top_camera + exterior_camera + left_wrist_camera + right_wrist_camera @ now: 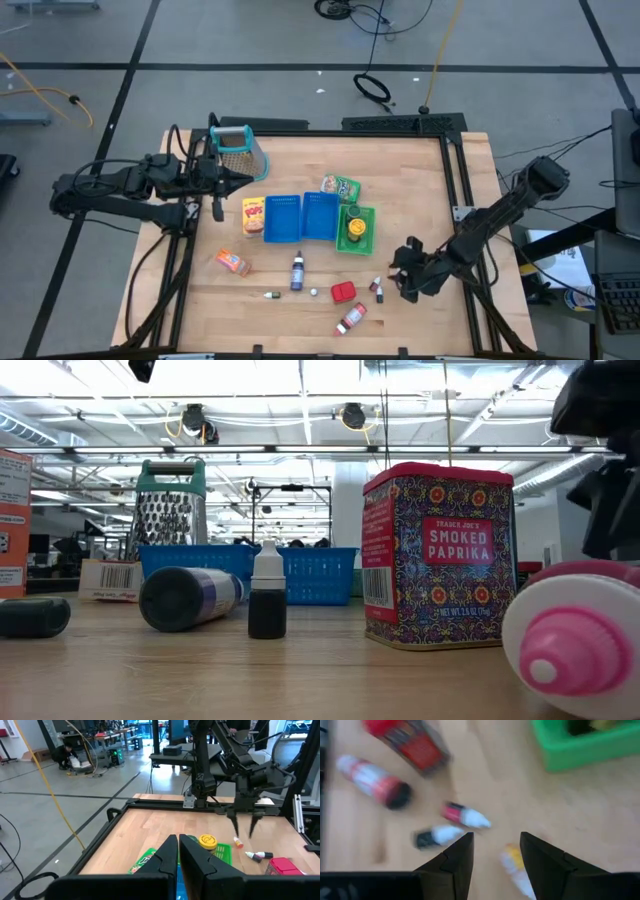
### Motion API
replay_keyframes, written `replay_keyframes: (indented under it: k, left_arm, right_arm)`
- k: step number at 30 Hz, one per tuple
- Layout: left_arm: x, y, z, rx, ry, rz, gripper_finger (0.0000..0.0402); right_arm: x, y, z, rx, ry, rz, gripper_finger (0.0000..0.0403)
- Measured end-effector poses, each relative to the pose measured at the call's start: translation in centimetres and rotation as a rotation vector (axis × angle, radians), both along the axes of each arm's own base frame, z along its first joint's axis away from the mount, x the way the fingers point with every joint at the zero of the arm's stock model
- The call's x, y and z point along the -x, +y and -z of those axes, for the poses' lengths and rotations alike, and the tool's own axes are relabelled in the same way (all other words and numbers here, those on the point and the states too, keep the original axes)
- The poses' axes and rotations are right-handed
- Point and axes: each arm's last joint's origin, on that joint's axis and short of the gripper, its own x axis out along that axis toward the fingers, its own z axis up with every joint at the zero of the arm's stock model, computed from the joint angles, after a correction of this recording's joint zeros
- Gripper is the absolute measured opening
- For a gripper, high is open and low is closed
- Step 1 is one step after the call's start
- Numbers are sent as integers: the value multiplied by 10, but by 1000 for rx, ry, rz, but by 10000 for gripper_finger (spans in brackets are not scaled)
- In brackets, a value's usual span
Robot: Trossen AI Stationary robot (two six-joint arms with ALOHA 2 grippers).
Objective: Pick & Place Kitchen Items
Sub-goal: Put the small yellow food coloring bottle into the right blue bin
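In the high view the groceries lie scattered on the table: a yellow box [254, 215], a green pouch [340, 187], an orange packet [233, 263], a dark bottle [297, 272], a red block [343, 292], a red-and-white bottle [351, 318] and tiny bottles [378, 288]. A yellow-lidded jar [354, 225] stands in the green tray [368, 240]. My right gripper [496, 852] hovers open above a tiny white-capped bottle [512, 862], which lies on the wood, touching nothing. My left gripper [178, 855] is shut and empty, beside the grater [240, 150].
Two blue trays [282, 218] sit side by side at the table's middle, next to the green tray. The metal grater stands near the far left corner. A black frame rail [455, 180] runs along the table's right edge. Bare wood lies along the near edge.
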Motion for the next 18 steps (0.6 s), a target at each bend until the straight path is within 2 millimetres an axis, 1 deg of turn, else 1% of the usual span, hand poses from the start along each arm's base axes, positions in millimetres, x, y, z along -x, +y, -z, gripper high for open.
replay_keyframes:
  k: [6, 11, 18]
  left_arm:
    - [0, 0, 0, 0, 0, 0, 21]
    - [0, 0, 0, 0, 0, 0, 21]
    - [0, 0, 0, 0, 0, 0, 21]
  right_arm:
    - [0, -4, 7, 27, 69, -10, 155]
    - [-1, -3, 12, -4, 121, -35, 155]
    - [-3, -2, 20, 45, 138, -47, 155]
